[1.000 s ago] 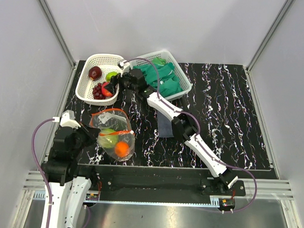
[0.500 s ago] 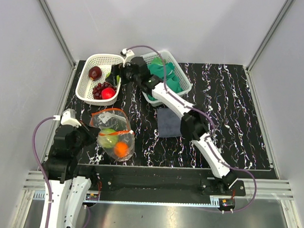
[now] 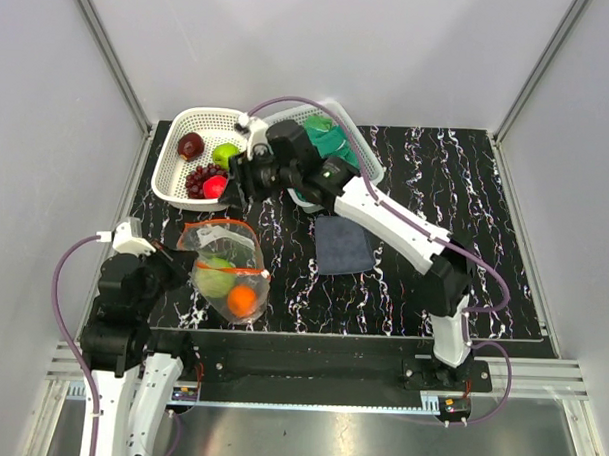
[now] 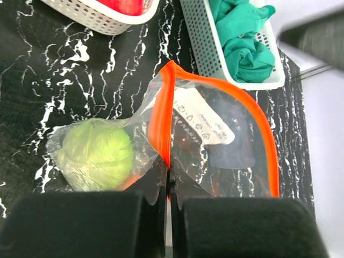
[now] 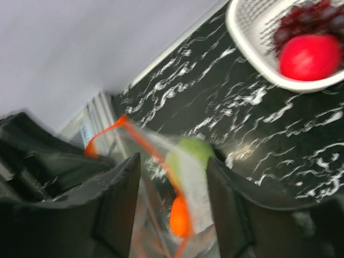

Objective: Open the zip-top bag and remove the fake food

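The clear zip-top bag (image 3: pixel 227 253) with its orange-red zip strip (image 4: pixel 161 115) stands open on the table's near left. Inside are a pale green cabbage (image 3: pixel 215 278) and an orange (image 3: pixel 242 301). My left gripper (image 3: pixel 179 267) is shut on the bag's mouth edge (image 4: pixel 167 180); the cabbage (image 4: pixel 97 154) lies just right of its fingers. My right gripper (image 3: pixel 233 193) is open and empty, hovering above the bag's far side. In the right wrist view the gripper (image 5: pixel 174 199) frames the bag mouth, cabbage (image 5: pixel 189 152) and orange (image 5: pixel 180 216).
A white basket (image 3: pixel 172 161) at the back left holds a dark red apple (image 3: pixel 192 144), green apple (image 3: pixel 225 153), grapes (image 3: pixel 198 177) and red tomato (image 3: pixel 216 187). A second basket (image 3: pixel 371 175) holds green cloths (image 3: pixel 328 141). A dark grey-blue cloth (image 3: pixel 344 244) lies mid-table.
My right gripper left the red tomato in the white basket, drew back and swung toward the bag, open. The left gripper kept its hold on the bag.
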`<state>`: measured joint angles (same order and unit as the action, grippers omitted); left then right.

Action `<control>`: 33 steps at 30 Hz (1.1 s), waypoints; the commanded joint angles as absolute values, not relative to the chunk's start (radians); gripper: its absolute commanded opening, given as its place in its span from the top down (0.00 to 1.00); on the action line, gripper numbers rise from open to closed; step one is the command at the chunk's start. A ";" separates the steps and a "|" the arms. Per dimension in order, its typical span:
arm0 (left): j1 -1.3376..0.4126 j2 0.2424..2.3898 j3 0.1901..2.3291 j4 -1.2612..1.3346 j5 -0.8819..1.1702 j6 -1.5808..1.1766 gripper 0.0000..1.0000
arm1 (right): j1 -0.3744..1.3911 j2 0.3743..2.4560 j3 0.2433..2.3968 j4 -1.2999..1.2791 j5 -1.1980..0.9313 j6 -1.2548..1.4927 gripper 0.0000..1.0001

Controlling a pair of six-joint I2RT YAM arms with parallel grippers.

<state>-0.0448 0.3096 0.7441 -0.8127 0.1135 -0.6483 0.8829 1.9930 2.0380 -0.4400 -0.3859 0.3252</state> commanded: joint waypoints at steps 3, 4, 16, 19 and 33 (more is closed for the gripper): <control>-0.044 0.350 0.772 -0.692 0.164 -0.680 1.00 | 0.989 1.885 2.002 -0.500 -0.436 0.261 0.55; -0.044 0.359 0.778 -0.687 0.164 -0.680 1.00 | 0.992 1.885 1.996 -0.505 -0.439 0.259 0.55; -0.044 0.394 0.744 -0.604 0.252 -0.715 1.00 | 1.005 1.936 1.845 -0.517 -0.502 0.291 0.74; -0.044 0.397 0.736 -0.588 0.262 -0.721 1.00 | 1.006 1.956 1.829 -0.520 -0.492 0.287 0.74; -0.044 0.452 0.701 -0.509 0.281 -0.726 1.00 | 1.012 2.043 1.760 -0.515 -0.474 0.287 0.69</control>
